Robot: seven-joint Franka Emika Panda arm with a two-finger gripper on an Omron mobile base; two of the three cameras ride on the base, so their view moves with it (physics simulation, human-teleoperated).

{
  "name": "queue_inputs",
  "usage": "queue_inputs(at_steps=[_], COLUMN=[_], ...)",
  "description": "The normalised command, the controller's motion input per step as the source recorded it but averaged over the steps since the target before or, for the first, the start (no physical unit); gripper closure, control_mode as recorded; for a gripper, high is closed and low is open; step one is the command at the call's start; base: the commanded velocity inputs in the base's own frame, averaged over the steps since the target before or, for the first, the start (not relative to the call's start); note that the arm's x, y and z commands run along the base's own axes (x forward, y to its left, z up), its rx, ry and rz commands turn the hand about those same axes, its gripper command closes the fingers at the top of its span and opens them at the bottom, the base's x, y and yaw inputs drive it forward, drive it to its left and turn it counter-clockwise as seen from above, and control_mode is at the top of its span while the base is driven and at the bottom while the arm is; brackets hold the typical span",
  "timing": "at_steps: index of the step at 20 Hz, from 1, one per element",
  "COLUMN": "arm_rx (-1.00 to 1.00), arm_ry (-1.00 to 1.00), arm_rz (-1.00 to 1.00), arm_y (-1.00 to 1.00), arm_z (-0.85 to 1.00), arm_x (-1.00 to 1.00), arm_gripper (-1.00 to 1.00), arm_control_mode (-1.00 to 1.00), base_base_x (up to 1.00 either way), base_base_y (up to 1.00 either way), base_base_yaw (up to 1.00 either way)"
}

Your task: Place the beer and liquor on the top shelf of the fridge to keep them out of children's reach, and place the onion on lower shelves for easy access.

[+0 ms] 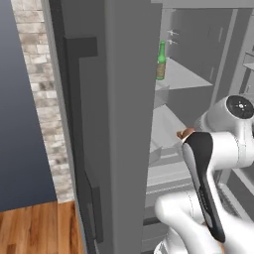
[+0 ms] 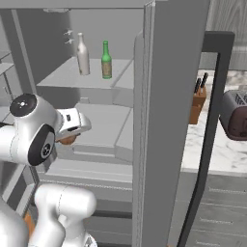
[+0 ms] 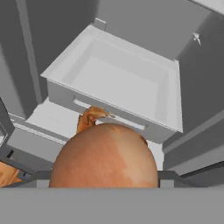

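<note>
fingers pinching onion, which bulges large just ahead of them. beyond onion, shallow pale-grey drawer of lower shelves, inside open fridge. well above fingers, on top shelf: beer and liquor upright, side by side, apart. off to side of fridge, toaster and knife block on surface.

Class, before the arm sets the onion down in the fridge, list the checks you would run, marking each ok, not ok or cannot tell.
1. Fridge door open: ok.
2. Beer standing on the top shelf: ok.
3. Liquor beside it on that shelf: ok.
4. Onion at the tool, inside the fridge: ok.
5. Tool's grip on the onion firm: cannot tell.
6. Open drawer ahead free to take the onion: ok.
</note>
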Motion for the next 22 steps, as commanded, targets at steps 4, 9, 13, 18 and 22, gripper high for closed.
queue_inputs(at_steps=[4, 9, 13, 18, 22], arm_rx=[0.03, 0.05, 0.08, 0.13, 0.10], arm_ry=[-0.01, 0.00, 0.00, 0.00, 0.00], arm_rz=[-0.07, -0.08, -0.04, -0.02, -0.01], arm_y=[0.00, 0.00, 0.00, 0.00, 0.01], arm_z=[-0.36, -0.43, -0.51, -0.48, -0.39], arm_x=[0.63, 0.63, 0.64, 0.72, 0.80], arm_gripper=[1.00, 1.00, 1.00, 1.00, 1.00], arm_control_mode=[-1.00, -1.00, -1.00, -1.00, -1.00], base_base_x=[0.00, 0.00, 0.00, 0.00, 0.00], base_base_y=[0.00, 0.00, 0.00, 0.00, 0.00], base_base_yaw=[0.00, 0.00, 0.00, 0.00, 0.00])
